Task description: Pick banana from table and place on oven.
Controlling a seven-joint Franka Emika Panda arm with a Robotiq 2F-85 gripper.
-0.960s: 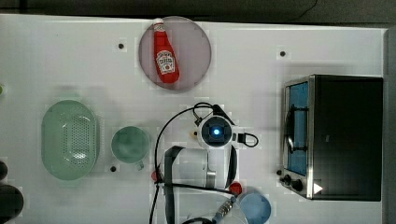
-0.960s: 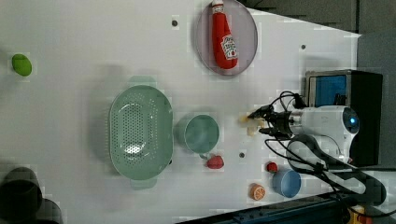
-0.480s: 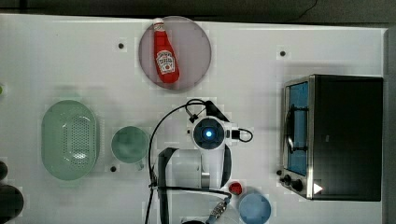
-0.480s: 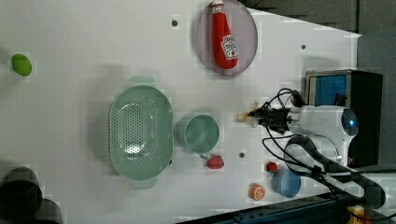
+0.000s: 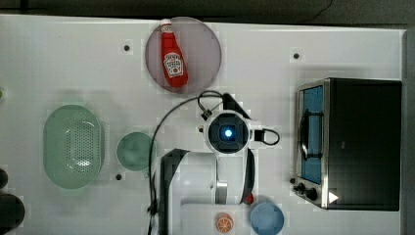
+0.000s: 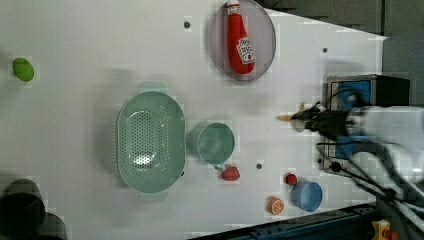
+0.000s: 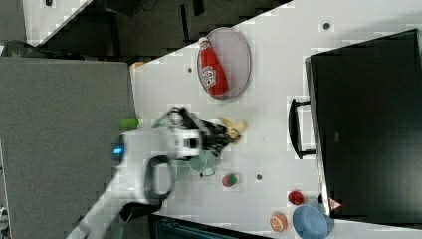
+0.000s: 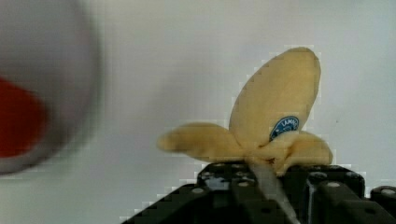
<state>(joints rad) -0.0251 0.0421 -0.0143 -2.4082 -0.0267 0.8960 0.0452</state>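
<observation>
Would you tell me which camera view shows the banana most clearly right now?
The wrist view: the banana is close up, its yellow lobes and blue sticker plain above the gripper holding it. The right view shows it small; the left view, just a pale tip.

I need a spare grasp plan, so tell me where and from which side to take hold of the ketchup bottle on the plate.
Take the ketchup bottle across its labelled body, coming straight down from above. It lies flat on the round plate, cap toward the table's far edge in the top view, so its long sides are exposed. The narrow neck looks likelier to slip or tip.
</observation>
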